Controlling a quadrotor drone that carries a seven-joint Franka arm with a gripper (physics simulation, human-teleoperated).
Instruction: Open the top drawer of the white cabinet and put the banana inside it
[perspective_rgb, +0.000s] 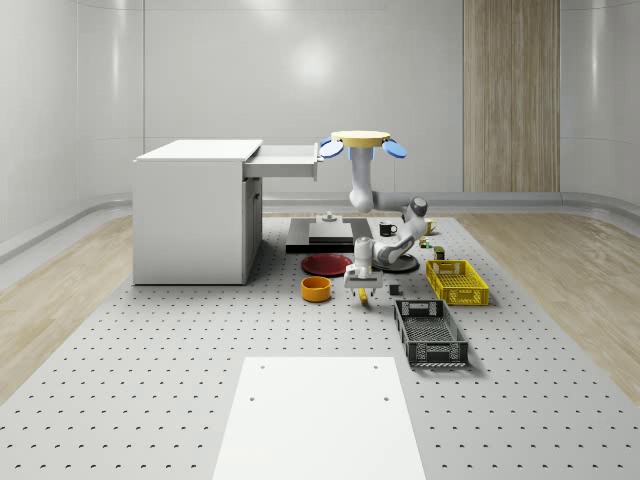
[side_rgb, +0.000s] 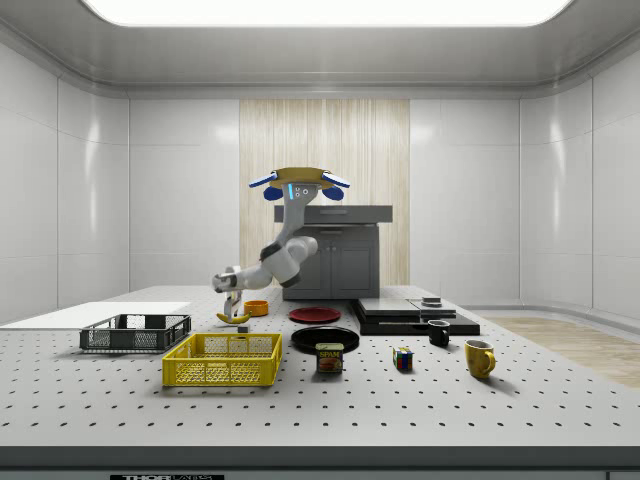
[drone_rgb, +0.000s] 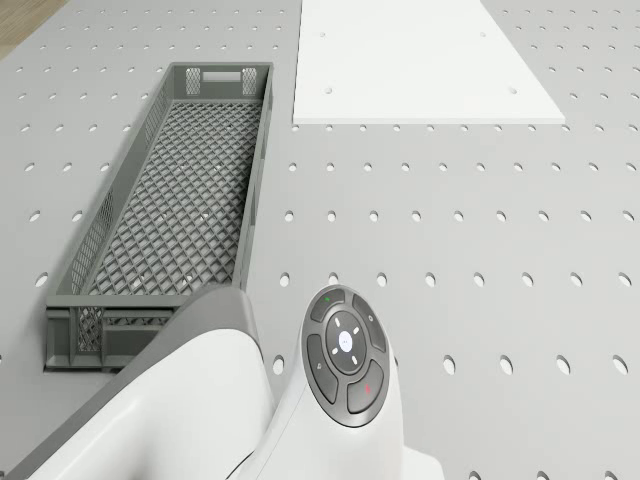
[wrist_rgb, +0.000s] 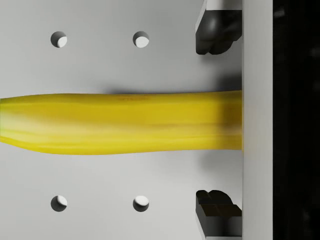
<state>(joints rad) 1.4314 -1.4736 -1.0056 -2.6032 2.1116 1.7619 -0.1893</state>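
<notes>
— Where's the claw?
— I see it open, fingers either side of the banana lying on the worktop (drawer already out); drone hovering above.

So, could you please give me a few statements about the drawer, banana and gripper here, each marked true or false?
1. The cabinet's top drawer is pulled out. True.
2. The banana already lies in the drawer. False: it lies on the table, between the open fingers.
3. The gripper is down at the banana, pointing at the table. True.
4. The drone rests on the cabinet. False: it hovers beside the open drawer, above the table.
5. The grey crate holds the banana. False: the crate lies apart from it, with nothing seen inside.
</notes>
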